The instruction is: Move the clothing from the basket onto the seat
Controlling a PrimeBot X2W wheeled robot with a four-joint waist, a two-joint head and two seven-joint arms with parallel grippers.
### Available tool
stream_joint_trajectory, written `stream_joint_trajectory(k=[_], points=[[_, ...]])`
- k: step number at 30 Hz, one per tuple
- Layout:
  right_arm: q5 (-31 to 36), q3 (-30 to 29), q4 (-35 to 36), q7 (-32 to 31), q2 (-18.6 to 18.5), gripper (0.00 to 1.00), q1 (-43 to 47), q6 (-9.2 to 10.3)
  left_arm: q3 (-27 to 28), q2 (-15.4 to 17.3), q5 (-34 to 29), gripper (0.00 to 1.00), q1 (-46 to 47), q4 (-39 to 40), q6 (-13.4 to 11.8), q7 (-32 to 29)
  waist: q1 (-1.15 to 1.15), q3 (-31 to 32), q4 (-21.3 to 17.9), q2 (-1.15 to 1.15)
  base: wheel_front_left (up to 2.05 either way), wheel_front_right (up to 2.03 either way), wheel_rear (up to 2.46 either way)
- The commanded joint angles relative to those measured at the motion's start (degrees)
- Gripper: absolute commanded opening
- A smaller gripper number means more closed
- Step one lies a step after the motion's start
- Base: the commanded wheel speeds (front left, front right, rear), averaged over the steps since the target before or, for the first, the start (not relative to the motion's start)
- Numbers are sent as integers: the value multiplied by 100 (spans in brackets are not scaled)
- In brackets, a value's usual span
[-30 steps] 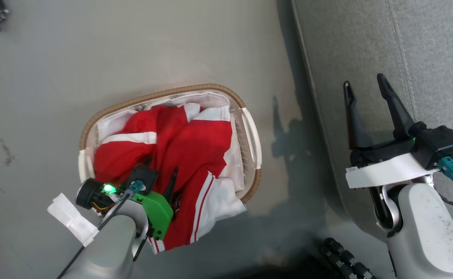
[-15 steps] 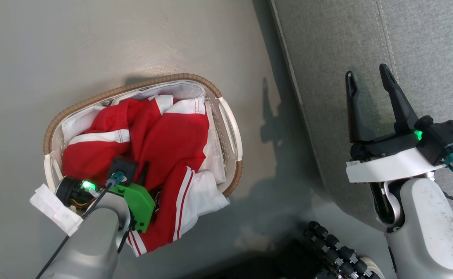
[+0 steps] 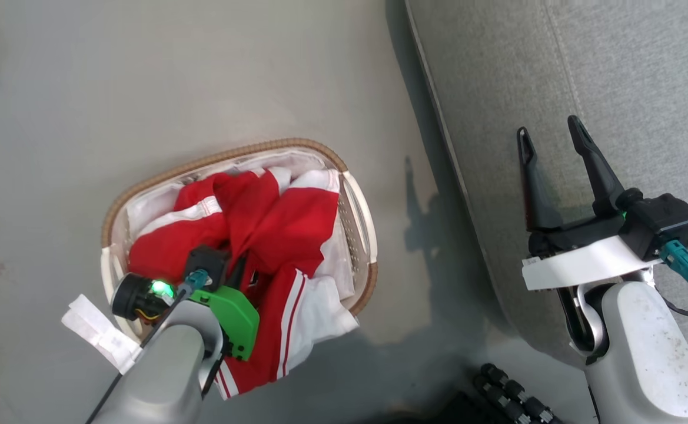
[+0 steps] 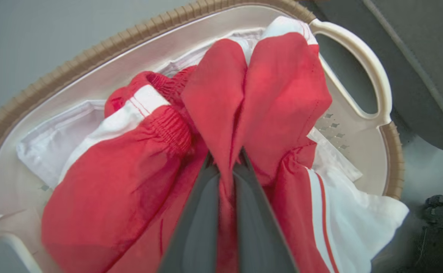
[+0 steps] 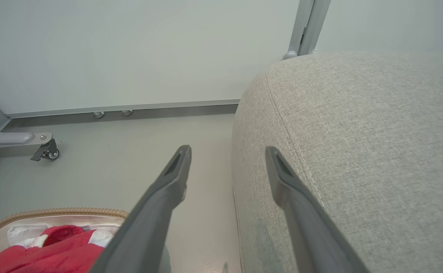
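Grey floor (image 3: 143,88) holds one basket (image 3: 226,154); inside it the left hand (image 4: 227,159) pinches a fold of red clothing (image 3: 296,224). The right hand (image 3: 547,125) hangs spread, empty, over the one seat (image 3: 614,70).

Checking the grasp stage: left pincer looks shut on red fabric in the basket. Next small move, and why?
Probably lift the left pincer straight up: it is shut on a fold of the bright red, white-striped clothing, which lies in the white perforated basket. The grey woven-fabric seat waits beside it, under the open right pincer.
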State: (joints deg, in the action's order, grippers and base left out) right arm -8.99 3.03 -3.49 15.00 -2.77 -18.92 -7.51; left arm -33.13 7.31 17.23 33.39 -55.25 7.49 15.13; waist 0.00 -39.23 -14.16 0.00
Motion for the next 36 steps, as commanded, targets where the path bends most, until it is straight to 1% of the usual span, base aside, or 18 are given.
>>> stream_joint_trajectory(k=[1, 9, 14, 18, 21, 27, 31, 36], points=[[45, -30, -42, 28, -21, 100, 112, 4, -30, 14, 29, 0, -119, 102, 0, 4, 0, 414, 183, 0, 0, 0, 0], [338, -152, -203, 28, -22, 100, 483, 4, -145, 200, 179, 0, -429, 963, 0, 4, 0, 1473, 520, 0, 0, 0, 0], [488, -197, -295, 28, -23, 100, 785, 5, -164, 333, 99, 0, -509, 1534, 0, 4, 0, 2157, 721, 0, 0, 0, 0], [607, -175, -356, 28, -23, 100, 1020, 4, -349, 515, -85, 0, -444, 1983, 0, 5, 0, 2668, 846, 0, 0, 0, 0], [670, -174, -399, 28, -23, 100, 1194, 4, -493, 697, -164, 0, -280, 2311, 0, 5, 0, 3003, 919, 0, 0, 0, 0], [740, -145, -455, 28, -23, 100, 1452, 5, -854, 1059, -255, 0, 187, 2811, -1, 4, 0, 3482, 1003, 0, 0, 0, 0], [752, -92, -486, 28, -22, 100, 1566, 4, -1148, 1204, -242, 0, 642, 3036, -1, 5, 0, 3717, 1041, 0, 0, 0, 0], [754, 73, -475, 28, -21, 100, 1577, 4, -1507, 1344, -154, 0, 1289, 3171, -1, 4, 0, 3843, 1066, 0, 0, 0, 0]])
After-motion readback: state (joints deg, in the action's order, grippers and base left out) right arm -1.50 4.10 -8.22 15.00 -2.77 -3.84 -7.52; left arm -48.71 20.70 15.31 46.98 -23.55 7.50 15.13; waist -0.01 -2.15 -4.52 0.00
